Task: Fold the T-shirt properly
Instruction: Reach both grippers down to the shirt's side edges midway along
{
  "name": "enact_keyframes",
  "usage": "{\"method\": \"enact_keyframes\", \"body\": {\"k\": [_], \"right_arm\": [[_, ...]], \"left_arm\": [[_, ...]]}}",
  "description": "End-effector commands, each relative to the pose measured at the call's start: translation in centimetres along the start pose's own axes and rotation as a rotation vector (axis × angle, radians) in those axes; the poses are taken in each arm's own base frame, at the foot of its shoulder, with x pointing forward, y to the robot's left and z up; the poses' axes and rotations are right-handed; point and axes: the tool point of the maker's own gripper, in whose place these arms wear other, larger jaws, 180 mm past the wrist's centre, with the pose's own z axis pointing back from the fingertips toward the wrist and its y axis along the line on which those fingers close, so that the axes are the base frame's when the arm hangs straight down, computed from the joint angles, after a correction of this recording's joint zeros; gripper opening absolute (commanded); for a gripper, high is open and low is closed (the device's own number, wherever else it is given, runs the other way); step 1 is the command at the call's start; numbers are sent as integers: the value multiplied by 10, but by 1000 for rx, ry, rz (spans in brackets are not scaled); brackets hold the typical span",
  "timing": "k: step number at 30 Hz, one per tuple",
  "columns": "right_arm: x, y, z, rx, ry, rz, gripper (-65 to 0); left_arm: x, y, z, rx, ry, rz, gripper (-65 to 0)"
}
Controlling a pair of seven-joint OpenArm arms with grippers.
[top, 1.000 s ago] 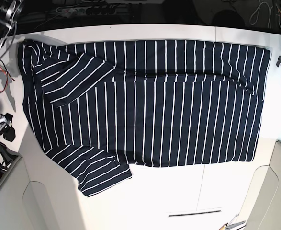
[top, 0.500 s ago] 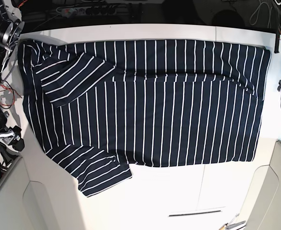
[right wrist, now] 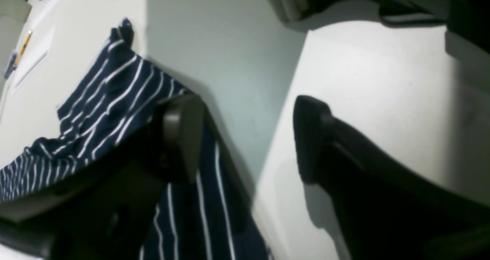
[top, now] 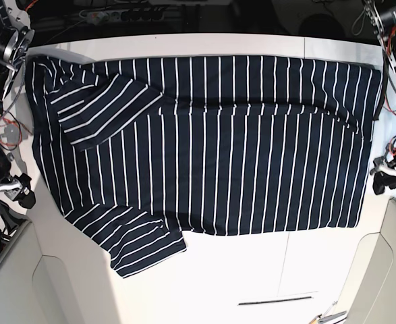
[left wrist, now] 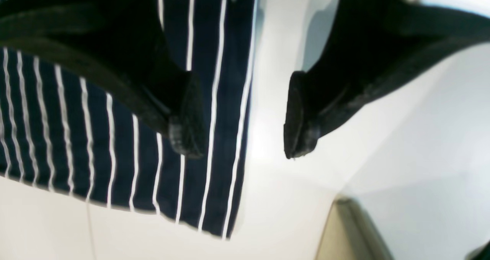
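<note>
**Wrist views: both grippers open at the shirt's edges, the main folds not yet made**

Left wrist view shows the left gripper with its 2 jaws wide apart and nothing between them. One jaw stands over the striped cloth and the other over the bare white table, so the hem edge of the T-shirt runs just under the gap. I cannot tell whether a jaw touches the cloth.

In the right wrist view the right gripper is also wide open and holds nothing. One finger is well above the cloth near a sleeve; the other is over the bare table. The picture is blurred there.

From the base view, the T-shirt lies spread across the table, neck side toward the left of that view and hem toward the right. The far sleeve is turned in over the body, and a strip along the far edge seems folded over. The near sleeve lies spread outward.

My judgement: the task is at an early stage. The near side, and then the fold along the length, are left to do.
</note>
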Motion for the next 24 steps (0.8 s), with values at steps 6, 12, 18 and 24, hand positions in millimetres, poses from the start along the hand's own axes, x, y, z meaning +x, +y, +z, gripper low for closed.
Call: {"method": "enact_keyframes", "body": {"k": [6, 12, 18, 24], "right_arm": [[29, 2, 3, 9, -66, 30, -279], [28, 3, 3, 11, -64, 29, -279], [16, 10, -4, 18, -41, 31, -279], [-2, 27, -14, 47, -9, 26, -279]], "left_arm": [[17, 5, -26, 17, -49, -6, -288], [12, 0, -45, 15, -33, 5, -288], [-1, 6, -52, 58, 0, 3, -288], [-14, 6, -54, 61, 18, 18, -288]]}}
